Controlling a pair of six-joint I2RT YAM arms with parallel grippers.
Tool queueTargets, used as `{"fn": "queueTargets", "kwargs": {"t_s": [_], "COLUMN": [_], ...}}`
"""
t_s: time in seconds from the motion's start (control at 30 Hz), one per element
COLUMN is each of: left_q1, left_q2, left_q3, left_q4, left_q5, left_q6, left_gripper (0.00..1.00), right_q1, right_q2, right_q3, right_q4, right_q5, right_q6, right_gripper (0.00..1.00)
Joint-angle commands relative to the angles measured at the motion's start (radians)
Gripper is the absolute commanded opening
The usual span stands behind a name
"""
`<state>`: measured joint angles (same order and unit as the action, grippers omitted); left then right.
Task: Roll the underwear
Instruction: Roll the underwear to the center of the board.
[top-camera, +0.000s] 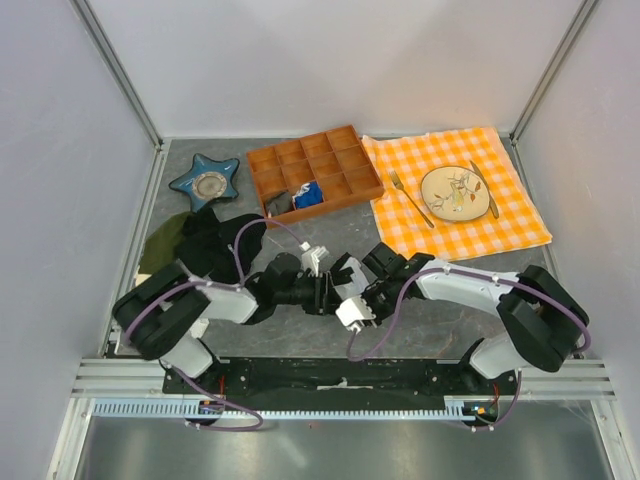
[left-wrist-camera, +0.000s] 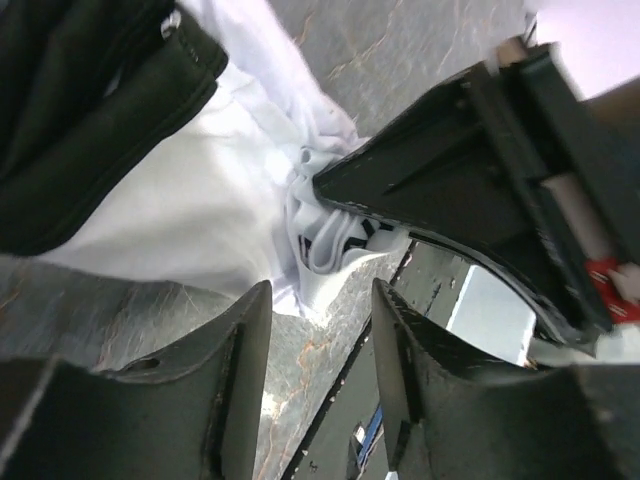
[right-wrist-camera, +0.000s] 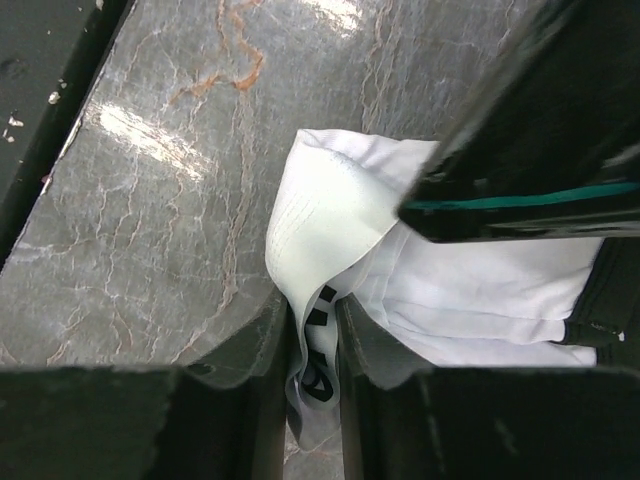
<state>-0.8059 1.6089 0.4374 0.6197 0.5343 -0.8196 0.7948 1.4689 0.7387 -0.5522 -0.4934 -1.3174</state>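
Note:
The underwear (right-wrist-camera: 340, 210) is white with black lettering on its waistband and lies bunched on the grey marble table. My right gripper (right-wrist-camera: 315, 340) is shut on a fold of the waistband. In the left wrist view the underwear (left-wrist-camera: 190, 200) lies just beyond my left gripper (left-wrist-camera: 320, 335), which is open and empty over bare table, close to the cloth's edge. The right gripper's black finger (left-wrist-camera: 450, 170) presses on the cloth there. In the top view both grippers, left (top-camera: 318, 290) and right (top-camera: 342, 285), meet at the table's near middle and partly hide the underwear.
A black clothing heap (top-camera: 215, 245) and an olive-green cloth (top-camera: 160, 240) lie at the left. A blue star dish (top-camera: 205, 180) and a wooden compartment tray (top-camera: 315, 170) stand behind. An orange checked cloth (top-camera: 460, 195) with a plate and cutlery lies at the back right.

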Motion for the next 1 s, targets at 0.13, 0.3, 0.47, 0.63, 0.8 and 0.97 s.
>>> {"fn": "queueTargets", "kwargs": {"t_s": [0.13,0.3,0.47,0.63,0.8,0.97], "left_q1": [0.002,-0.061,-0.182,-0.347,-0.440,-0.487], "left_q2": [-0.392,-0.633,-0.762,-0.759,-0.597,-0.416], "left_q3": [-0.164,-0.319,-0.410,-0.414,-0.321,-0.188], "left_q4": [-0.061,-0.020,0.043,0.094,0.078,0.066], "left_q5": [-0.264,-0.336,-0.413,-0.467,-0.490,-0.530], "left_q6": [0.227,0.384,0.554,0.724,0.818,0.940], "left_gripper": [0.57,0.60,0.61,0.61,0.63,0.67], "right_q1": [-0.002,-0.025,-0.098,-0.169,-0.174,-0.180], "right_q2": [0.088,0.162,0.275,0.424,0.478,0.518], "right_q3": [0.062,0.138,0.231,0.361,0.399,0.412], "right_q4": [-0.185,-0.274,-0.420,-0.572,-0.569,-0.563], "right_q5": [-0.068,-0.154,-0.312,-0.404,-0.387,-0.366], "right_q6": [0.093,0.122,0.136,0.116,0.155,0.175], "right_gripper": [0.20,0.16,0.15,0.14,0.15,0.15]}}
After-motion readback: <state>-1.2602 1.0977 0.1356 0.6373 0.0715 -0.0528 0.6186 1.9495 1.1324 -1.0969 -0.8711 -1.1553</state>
